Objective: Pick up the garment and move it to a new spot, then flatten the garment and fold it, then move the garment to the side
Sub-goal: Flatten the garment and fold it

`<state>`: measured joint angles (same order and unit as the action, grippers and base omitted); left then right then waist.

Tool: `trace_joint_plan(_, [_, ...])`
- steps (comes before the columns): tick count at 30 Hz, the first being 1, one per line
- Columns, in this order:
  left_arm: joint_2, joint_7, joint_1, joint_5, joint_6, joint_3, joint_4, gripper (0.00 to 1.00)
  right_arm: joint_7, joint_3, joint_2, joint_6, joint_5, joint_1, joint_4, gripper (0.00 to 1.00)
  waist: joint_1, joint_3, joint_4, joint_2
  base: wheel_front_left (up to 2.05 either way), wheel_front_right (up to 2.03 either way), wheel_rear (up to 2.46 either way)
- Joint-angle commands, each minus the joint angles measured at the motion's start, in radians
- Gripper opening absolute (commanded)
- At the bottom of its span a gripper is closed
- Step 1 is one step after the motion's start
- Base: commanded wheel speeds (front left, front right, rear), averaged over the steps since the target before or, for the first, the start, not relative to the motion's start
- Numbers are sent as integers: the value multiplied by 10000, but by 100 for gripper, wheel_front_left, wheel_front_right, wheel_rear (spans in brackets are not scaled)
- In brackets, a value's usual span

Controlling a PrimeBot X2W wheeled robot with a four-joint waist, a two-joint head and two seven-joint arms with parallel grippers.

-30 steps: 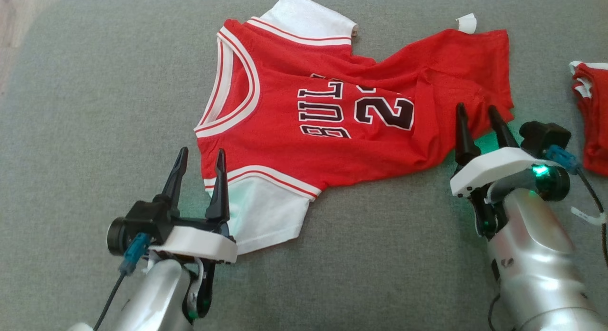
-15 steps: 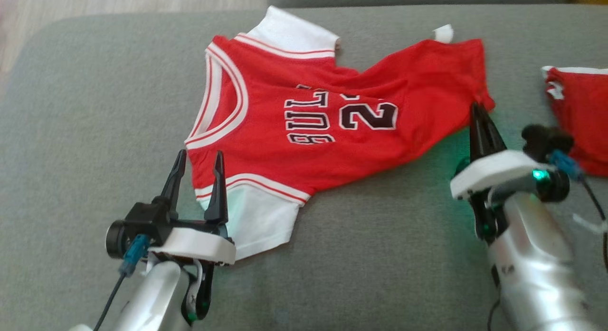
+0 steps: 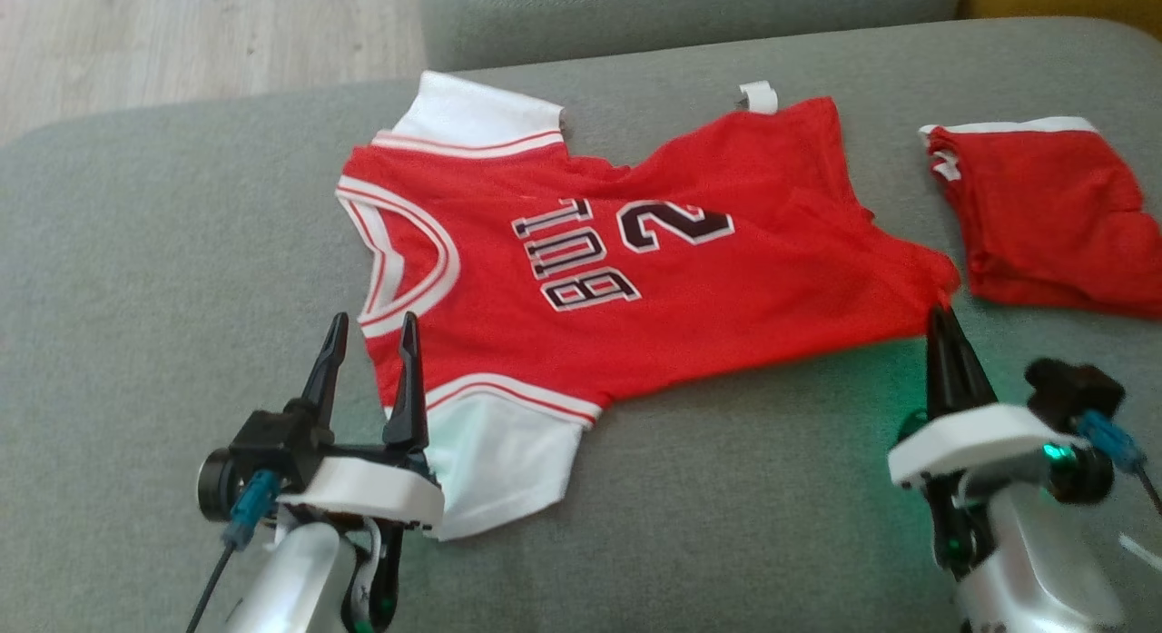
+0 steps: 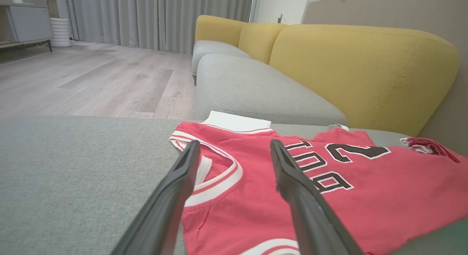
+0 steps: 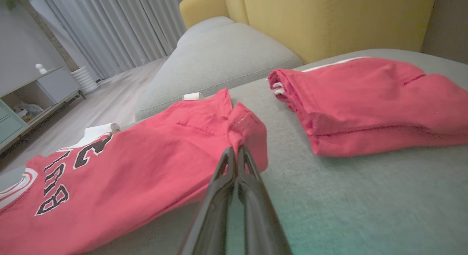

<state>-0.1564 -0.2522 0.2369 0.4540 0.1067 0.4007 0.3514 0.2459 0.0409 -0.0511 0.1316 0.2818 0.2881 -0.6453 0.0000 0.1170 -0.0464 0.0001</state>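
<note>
- Jersey [image 3: 635,288] lay spread, print up, on the grey seat [image 3: 136,252]. Its neck pointed to my left and its hem to my right.
- Its cloth was thin, smooth and red, with a few soft creases. It had plain white sleeves, red-and-white striped trim curving round the neck, and blocky black lettering edged in white.
- A small white tag [image 3: 758,95] curled up at the far hem corner.
- The left gripper [image 3: 373,320] had its two long, dark, tapered fingers spread wide with nothing between them.
- In the head view its right finger stood over the near shoulder and its left finger over bare seat. In the left wrist view the left gripper [image 4: 234,143] framed the neck curve. I could not tell whether it touched the cloth.
- The right gripper [image 3: 940,313] had its fingers pressed together into a single spike on the near hem corner.
- In the right wrist view the right gripper [image 5: 234,149] had that corner pinched, and it bunched into a small raised fold above the tips.
- A red bundle [image 3: 1044,224], folded thick and white along its far edge, lay on the same seat to my right, apart from the jersey.
- The seat was coarse woven fabric with rounded edges, and a green glow lay on it beside the right wrist.
- A smooth, plump yellow backrest [image 4: 365,64] rose behind it.
- Pale wood planks made up the floor [image 3: 182,34], and pleated grey curtains [image 4: 146,17] hung beyond.
</note>
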Motion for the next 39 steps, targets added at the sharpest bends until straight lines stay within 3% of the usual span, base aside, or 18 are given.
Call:
trace_joint_plan(1, [-167, -95, 174, 31, 76, -387, -305, 100, -3, -144, 9, -9, 6, 105, 361, 0, 0, -70, -73, -1, 0, 0, 0])
trace_joint_plan(4, [-154, -95, 100, 43, 68, -411, -269, 100, -220, 136, 9, -9, -135, -298, 633, 0, 0, -177, -163, -1, 0, 0, 0])
trace_joint_plan(5, [-142, -95, 81, 47, 66, -423, -263, 100, -327, 253, 9, -9, -199, -434, 694, 41, 0, -213, -191, -1, 0, 0, 0])
trace_joint_plan(6, [-127, -95, 65, 48, 63, -430, -258, 100, -421, 350, 9, -9, -209, -547, 764, 100, 0, -240, -208, -1, 0, 0, 0])
trace_joint_plan(19, [-10, -95, 84, 2, -29, -470, -217, 100, -113, 594, 9, -9, -861, -725, 3058, 100, 0, -417, -68, -1, 0, 0, 0])
trace_joint_plan(28, [-321, 106, 693, -101, -242, -436, -53, 100, -137, 423, 9, -9, -1077, -903, 3424, 100, 0, -98, -46, -1, 0, 0, 0])
trace_joint_plan(32, [-767, 628, 1758, -161, -607, -439, 122, 100, -110, 274, 9, -9, -932, -777, 3520, 100, 0, 351, -206, -1, 0, 0, 0])
trace_joint_plan(39, [-1855, 3043, 4889, -39, -1925, -175, 1587, 100, -42, -160, 9, -9, -672, -170, 3786, 100, 0, 1635, -864, -1, 0, 0, 0])
